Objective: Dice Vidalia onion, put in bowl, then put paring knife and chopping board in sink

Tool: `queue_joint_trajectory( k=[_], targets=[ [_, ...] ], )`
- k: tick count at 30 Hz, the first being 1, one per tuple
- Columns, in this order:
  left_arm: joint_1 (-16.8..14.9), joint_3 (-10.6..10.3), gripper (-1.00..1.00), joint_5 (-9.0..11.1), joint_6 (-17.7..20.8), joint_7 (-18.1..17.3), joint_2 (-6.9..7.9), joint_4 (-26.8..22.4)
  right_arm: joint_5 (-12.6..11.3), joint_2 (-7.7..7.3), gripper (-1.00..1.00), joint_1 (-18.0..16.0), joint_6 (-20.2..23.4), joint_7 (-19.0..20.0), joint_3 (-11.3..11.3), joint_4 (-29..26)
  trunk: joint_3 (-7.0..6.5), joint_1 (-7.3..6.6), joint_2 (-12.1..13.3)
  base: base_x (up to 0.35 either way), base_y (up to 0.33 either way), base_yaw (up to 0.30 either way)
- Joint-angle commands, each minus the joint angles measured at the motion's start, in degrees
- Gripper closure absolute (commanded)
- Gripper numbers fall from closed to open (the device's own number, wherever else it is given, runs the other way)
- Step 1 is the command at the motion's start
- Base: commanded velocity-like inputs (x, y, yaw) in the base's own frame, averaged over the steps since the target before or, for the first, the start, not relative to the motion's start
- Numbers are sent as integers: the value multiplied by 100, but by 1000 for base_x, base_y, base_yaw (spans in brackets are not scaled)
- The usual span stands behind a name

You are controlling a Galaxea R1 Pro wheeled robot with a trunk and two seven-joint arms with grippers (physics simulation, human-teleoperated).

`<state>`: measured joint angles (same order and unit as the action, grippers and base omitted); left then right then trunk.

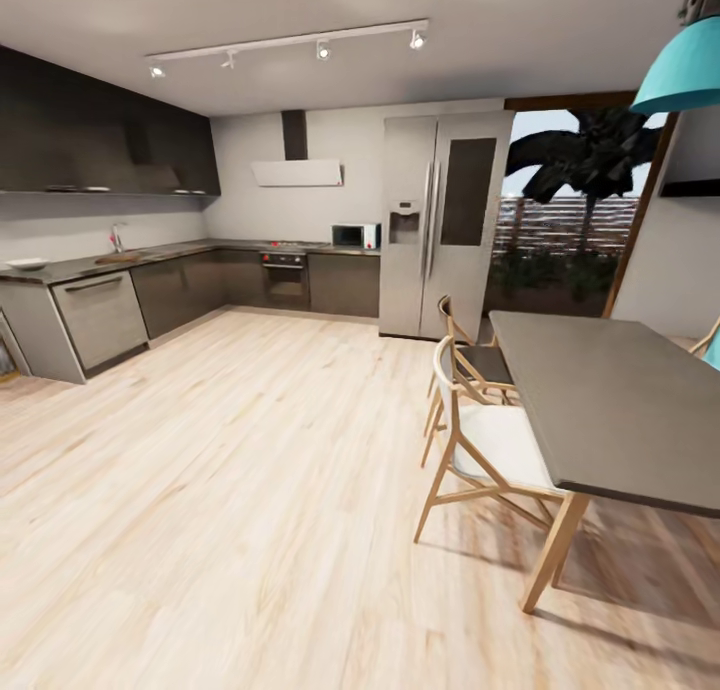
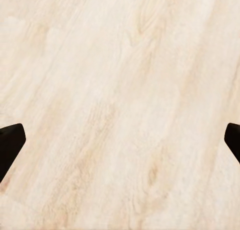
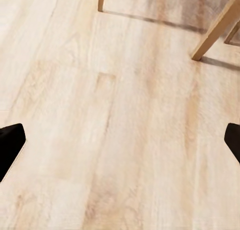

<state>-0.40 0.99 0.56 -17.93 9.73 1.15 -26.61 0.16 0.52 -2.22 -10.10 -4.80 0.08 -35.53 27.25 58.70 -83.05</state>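
Across the room in the head view, the grey countertop runs along the left wall. The sink's chrome faucet rises from it, with the brown chopping board lying flat beside it. The white bowl rests near the counter's near end. Onion and paring knife are too small to make out from here. My left gripper hangs open over bare wood floor, its dark fingertips at the picture's edges. My right gripper is open too, above floor near chair legs.
A dark dining table with wooden chairs stands close on the right. A steel fridge, oven and microwave line the back wall. A dishwasher fronts the counter's near end. Pale wood floor stretches toward the counter.
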Motion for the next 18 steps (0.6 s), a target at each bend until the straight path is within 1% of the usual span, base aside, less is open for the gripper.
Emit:
queue_joint_trajectory(
  k=[1, 18],
  targets=[
    [-4, -3, -100, 5, -18, 11, 0, 5, 2, 1, -100, -1, -16, -20, 1, 2, 11, 2, -3, 264, 0, 222],
    [-4, 3, -100, 5, -18, 11, 7, -2, 2, 1, -100, 0, -18, -20, 1, 2, 102, 2, -3, 312, 0, 228]
  ],
)
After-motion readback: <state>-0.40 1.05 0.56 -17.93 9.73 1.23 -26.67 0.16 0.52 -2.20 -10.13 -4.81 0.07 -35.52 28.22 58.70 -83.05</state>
